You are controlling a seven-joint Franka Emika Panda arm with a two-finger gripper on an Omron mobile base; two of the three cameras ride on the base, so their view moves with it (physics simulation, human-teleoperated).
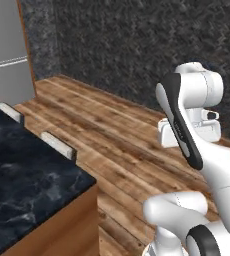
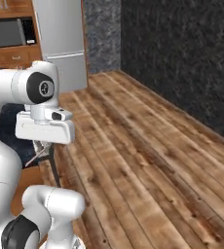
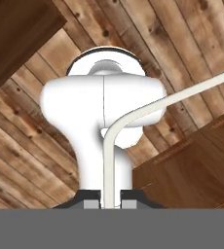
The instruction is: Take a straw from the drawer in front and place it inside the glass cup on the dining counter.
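Note:
My gripper (image 3: 109, 204) points down at the wooden floor with its fingertips shut on the straw (image 3: 108, 160). From here the straw looks like a thin pale tube that rises from between the tips and bends away to the right. In the right base view the gripper (image 2: 42, 146) hangs under the white hand, and a thin rod (image 2: 54, 171) slants down from it. The dining counter (image 1: 27, 190), black marble-look stone on a brown wooden base, lies at the lower left of the left base view. The drawer and the glass cup are out of view.
Two pale grey stool tops (image 1: 59, 145) stand along the counter's far edge. A grey fridge (image 2: 60, 44) and a microwave (image 2: 7, 31) in wooden cabinets stand at the back. A dark stone wall (image 1: 137, 45) bounds the wide plank floor (image 2: 143, 165).

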